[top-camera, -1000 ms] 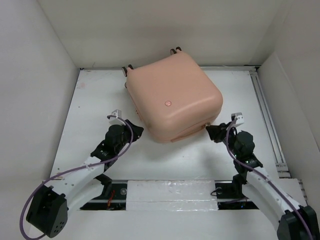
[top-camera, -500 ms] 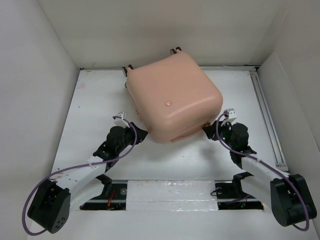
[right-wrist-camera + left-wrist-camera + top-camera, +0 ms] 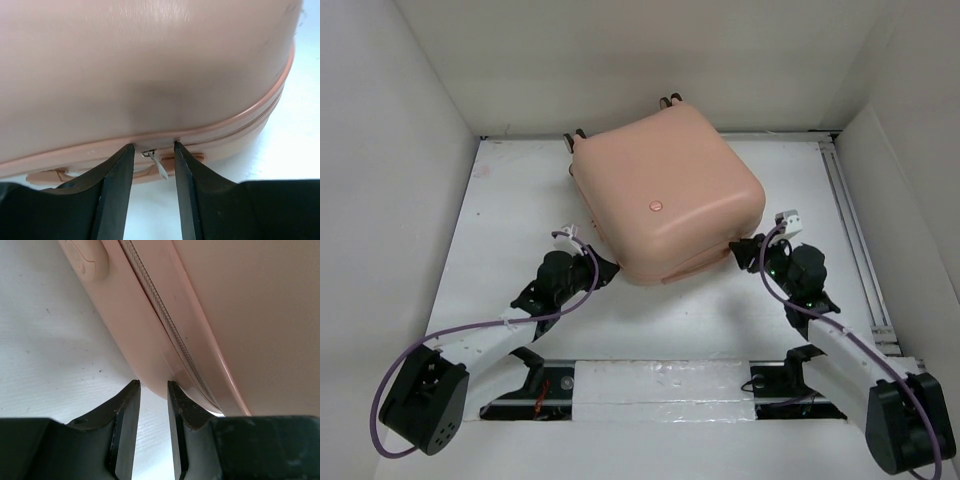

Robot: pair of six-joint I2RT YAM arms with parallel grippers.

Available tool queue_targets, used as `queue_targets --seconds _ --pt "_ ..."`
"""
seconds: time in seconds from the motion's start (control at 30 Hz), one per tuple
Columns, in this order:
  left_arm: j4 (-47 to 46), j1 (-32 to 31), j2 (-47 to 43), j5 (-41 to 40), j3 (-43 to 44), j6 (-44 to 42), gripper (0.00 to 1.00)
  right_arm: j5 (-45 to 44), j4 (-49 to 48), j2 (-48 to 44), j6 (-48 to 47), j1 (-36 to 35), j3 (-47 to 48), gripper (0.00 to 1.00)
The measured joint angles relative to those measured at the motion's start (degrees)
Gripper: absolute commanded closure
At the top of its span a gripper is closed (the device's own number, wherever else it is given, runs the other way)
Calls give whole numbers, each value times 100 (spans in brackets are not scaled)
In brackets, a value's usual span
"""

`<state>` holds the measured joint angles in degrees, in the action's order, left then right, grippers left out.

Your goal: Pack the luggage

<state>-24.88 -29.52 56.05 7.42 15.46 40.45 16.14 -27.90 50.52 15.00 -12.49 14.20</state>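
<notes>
**Item 1: luggage** (image 3: 665, 205). Pink hard shell, lid down, lying flat on the white surface (image 3: 510, 200). In the overhead view it sits from centre toward 12 o'clock, with its wheels (image 3: 670, 100) at the 12 o'clock end. I see no contents outside it. I judge the job in hand to be closing the zip.

**Item 2: left end effector** (image 3: 152, 384). At the case's 7 o'clock corner, low to the surface. Its jaws stand slightly apart and grip nothing, with the tips just at the lower shell below the zip track (image 3: 165, 320). I read this as bracing, so the case cannot slide.

**Item 3: right end effector** (image 3: 152, 147). At the case's 4 o'clock side. Its jaws are spread, one on either side of the small zip pull (image 3: 161, 167) without pinching it. I read this as lined up to take the pull.
</notes>
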Motion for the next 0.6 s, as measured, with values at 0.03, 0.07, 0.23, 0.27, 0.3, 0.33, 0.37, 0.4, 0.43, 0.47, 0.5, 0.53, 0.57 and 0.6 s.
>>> queue_targets --seconds 0.03,0.07,0.23,0.27,0.3,0.33,0.37,0.4,0.43,0.47,0.5,0.53,0.57,0.6 --pt "-13 0 0 0 0 0 76 -63 33 -72 -13 0 35 56" --pt "-20 0 0 0 0 0 76 -109 50 -90 -24 0 61 56" --pt "-22 0 11 11 -2 -7 76 -87 -2 345 -48 0 251 62" --pt "-22 0 20 13 -2 -7 76 -70 -17 404 -44 0 275 62" --pt "-22 0 24 13 0 -11 76 -42 -59 450 -42 0 282 63" --pt "-24 0 24 13 -2 -11 76 4 -96 490 -42 0 291 63" --pt "-28 0 24 13 0 -13 76 39 -122 511 -39 2 295 65" --pt "-39 0 24 13 0 -13 76 74 -136 525 -35 2 295 65" --pt "-48 0 24 13 0 -13 76 107 -144 531 -24 4 295 65" --pt "-61 0 24 13 0 -13 76 125 -160 540 -17 7 295 65" --pt "-66 0 24 13 0 -15 76 129 -173 540 2 7 289 65" --pt "-68 0 24 13 0 -15 76 131 -177 527 26 7 280 59" --pt "-68 0 24 13 0 -13 76 133 -179 501 44 7 260 57" --pt "-66 0 24 13 0 -15 76 157 -225 448 85 7 201 56"
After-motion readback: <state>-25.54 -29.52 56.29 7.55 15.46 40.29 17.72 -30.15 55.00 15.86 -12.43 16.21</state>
